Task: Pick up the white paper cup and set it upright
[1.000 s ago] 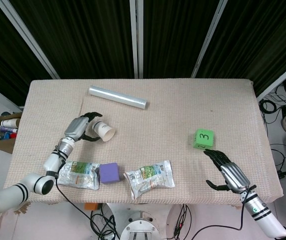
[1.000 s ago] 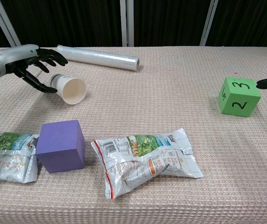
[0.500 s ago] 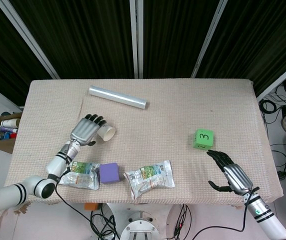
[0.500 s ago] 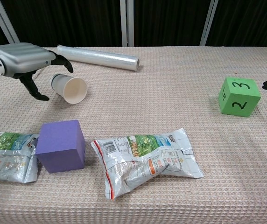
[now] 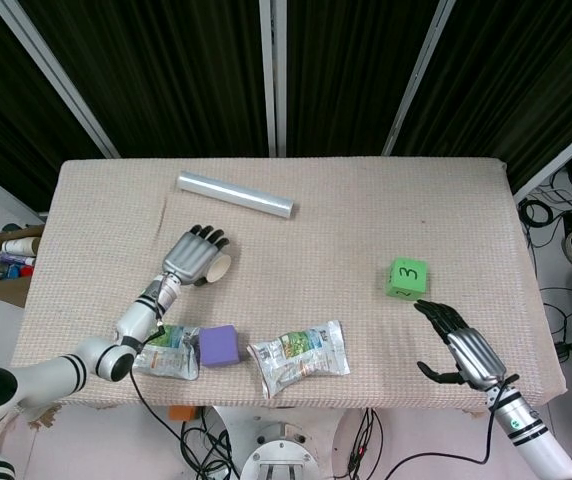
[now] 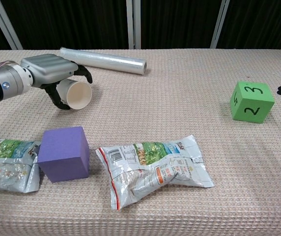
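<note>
Chest view: left hand [image 6: 52,73] over cup [image 6: 76,94]

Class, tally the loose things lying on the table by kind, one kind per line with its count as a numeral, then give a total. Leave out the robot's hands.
White paper cup: 1
Foam cubes: 2, purple and green
Snack bags: 2, one in the middle, one at the left edge
Clear plastic roll: 1
Total: 6
</note>
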You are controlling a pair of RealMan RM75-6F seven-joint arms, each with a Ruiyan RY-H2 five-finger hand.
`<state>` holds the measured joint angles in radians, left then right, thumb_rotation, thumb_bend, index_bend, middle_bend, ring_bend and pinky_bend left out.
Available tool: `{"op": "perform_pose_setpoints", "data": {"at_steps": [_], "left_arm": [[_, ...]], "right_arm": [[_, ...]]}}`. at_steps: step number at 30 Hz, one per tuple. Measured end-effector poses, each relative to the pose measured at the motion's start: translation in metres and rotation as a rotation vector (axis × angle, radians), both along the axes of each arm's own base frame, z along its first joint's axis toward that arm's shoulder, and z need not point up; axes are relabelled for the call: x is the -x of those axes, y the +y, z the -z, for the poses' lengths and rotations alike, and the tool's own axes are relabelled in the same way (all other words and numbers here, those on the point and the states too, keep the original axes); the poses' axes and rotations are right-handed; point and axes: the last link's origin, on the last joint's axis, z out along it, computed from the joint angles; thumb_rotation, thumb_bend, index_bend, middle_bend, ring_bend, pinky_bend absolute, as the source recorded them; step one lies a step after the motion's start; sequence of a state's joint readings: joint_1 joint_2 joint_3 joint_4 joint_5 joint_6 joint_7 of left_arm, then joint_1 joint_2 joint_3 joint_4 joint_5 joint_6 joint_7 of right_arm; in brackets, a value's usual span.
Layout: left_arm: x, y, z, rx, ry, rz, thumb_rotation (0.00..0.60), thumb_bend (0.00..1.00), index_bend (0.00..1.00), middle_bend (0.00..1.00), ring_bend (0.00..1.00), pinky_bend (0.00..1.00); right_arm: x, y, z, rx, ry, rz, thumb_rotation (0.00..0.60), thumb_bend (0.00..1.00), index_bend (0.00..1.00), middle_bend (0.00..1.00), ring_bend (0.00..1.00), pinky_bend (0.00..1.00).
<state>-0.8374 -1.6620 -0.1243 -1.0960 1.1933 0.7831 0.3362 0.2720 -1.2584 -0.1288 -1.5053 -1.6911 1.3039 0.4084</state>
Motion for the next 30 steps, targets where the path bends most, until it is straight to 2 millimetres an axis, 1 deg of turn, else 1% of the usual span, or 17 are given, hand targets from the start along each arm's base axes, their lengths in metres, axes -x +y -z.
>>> {"op": "perform_pose_setpoints", "data": {"at_steps": [2, 5, 6, 8, 10, 13, 16, 20, 23, 26, 30], "left_arm": [[0.0, 0.0, 0.002, 0.0, -0.019, -0.012, 0.6, 0.24, 0.32, 0.23, 0.19, 0.27], [-0.002, 0.0, 0.003, -0.011, -0.056, -0.02, 0.6, 0.3, 0.44, 0.35, 0.29, 0.37], [-0.002, 0.001, 0.002, -0.019, -0.072, -0.023, 0.6, 0.31, 0.46, 0.38, 0.32, 0.39], [-0.002, 0.001, 0.001, -0.03, -0.122, -0.042, 0.6, 0.33, 0.5, 0.41, 0.35, 0.42], [-0.003, 0.001, 0.0, -0.031, -0.186, -0.074, 0.6, 0.34, 0.51, 0.42, 0.36, 0.44], [-0.002, 0.001, -0.003, -0.029, -0.339, -0.151, 0.6, 0.33, 0.5, 0.42, 0.36, 0.42], [0.0, 0.001, -0.005, -0.019, -0.531, -0.248, 0.6, 0.33, 0.5, 0.41, 0.35, 0.34], [0.006, -0.001, -0.005, 0.009, -0.831, -0.404, 0.6, 0.32, 0.48, 0.39, 0.29, 0.25], [0.015, -0.004, 0.0, 0.019, -1.013, -0.505, 0.6, 0.29, 0.47, 0.38, 0.26, 0.22], [0.028, -0.006, 0.008, 0.007, -1.102, -0.572, 0.6, 0.27, 0.45, 0.36, 0.23, 0.21], [0.042, -0.008, 0.016, -0.025, -1.104, -0.597, 0.6, 0.25, 0.41, 0.32, 0.2, 0.19]], "right_arm": [[0.0, 0.0, 0.0, 0.001, 0.0, 0.003, 0.6, 0.26, 0.02, 0.06, 0.0, 0.0], [0.0, 0.001, 0.0, -0.001, 0.002, 0.004, 0.6, 0.25, 0.02, 0.06, 0.0, 0.0], [0.0, 0.001, 0.0, -0.001, 0.002, 0.003, 0.6, 0.25, 0.02, 0.06, 0.0, 0.0], [-0.001, 0.001, 0.0, 0.0, 0.001, 0.0, 0.6, 0.25, 0.02, 0.06, 0.0, 0.0], [-0.002, 0.001, -0.001, 0.002, 0.002, -0.002, 0.6, 0.25, 0.02, 0.06, 0.0, 0.0], [-0.002, 0.001, -0.002, 0.005, 0.004, -0.002, 0.6, 0.26, 0.02, 0.06, 0.0, 0.0], [-0.002, 0.001, -0.002, 0.006, 0.004, -0.002, 0.6, 0.26, 0.02, 0.06, 0.0, 0.0], [-0.003, 0.0, -0.002, 0.005, 0.002, -0.006, 0.6, 0.25, 0.02, 0.06, 0.0, 0.0], [-0.003, 0.0, -0.002, 0.003, 0.004, -0.007, 0.6, 0.26, 0.02, 0.06, 0.0, 0.0], [-0.004, 0.0, -0.003, 0.005, 0.008, -0.008, 0.6, 0.25, 0.02, 0.06, 0.0, 0.0], [-0.005, 0.0, -0.004, 0.008, 0.009, -0.009, 0.6, 0.25, 0.02, 0.06, 0.0, 0.0]]}}
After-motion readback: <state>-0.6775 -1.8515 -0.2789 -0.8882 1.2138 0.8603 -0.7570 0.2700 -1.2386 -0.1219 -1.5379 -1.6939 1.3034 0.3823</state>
